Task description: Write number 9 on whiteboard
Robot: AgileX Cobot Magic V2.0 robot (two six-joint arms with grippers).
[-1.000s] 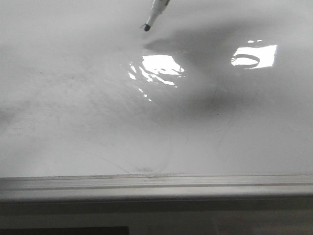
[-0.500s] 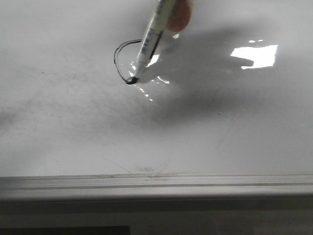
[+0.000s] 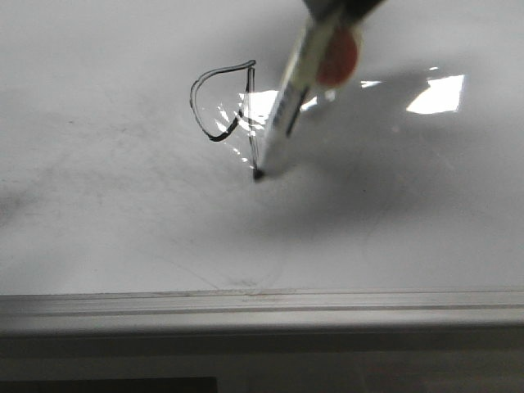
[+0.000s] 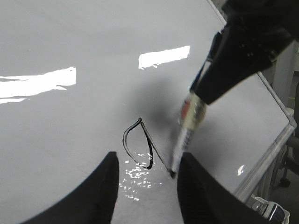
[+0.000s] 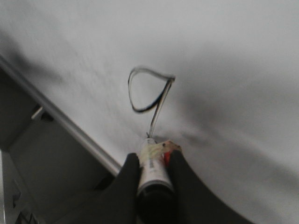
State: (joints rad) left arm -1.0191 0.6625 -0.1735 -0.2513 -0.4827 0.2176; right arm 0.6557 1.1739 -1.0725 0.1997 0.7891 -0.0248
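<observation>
The whiteboard [image 3: 98,221] fills the front view. On it is the number 9 [image 3: 194,102], a thin black line: an angular loop and a slanted stem that ends at the marker's tip [image 3: 259,174]. My right gripper [image 3: 344,10] is shut on a white marker [image 3: 286,115] with an orange patch; the tip touches the board. The right wrist view shows the gripper [image 5: 152,156], the marker [image 5: 150,170] and the 9 [image 5: 131,91]. My left gripper [image 4: 148,156] is open and empty above the board, framing the 9 [image 4: 125,140] and the marker [image 4: 181,135].
A grey metal rail [image 3: 246,304] runs along the board's near edge, also seen in the right wrist view [image 5: 70,130]. Glare patches [image 3: 438,94] lie on the board. In the left wrist view the board's edge [image 4: 275,140] runs at the right, with a silver-grey metallic object [image 4: 268,212] beyond it.
The marker came down onto the board, drew the loop, then drew the stem toward the near edge. The right gripper moved down into the front view.
</observation>
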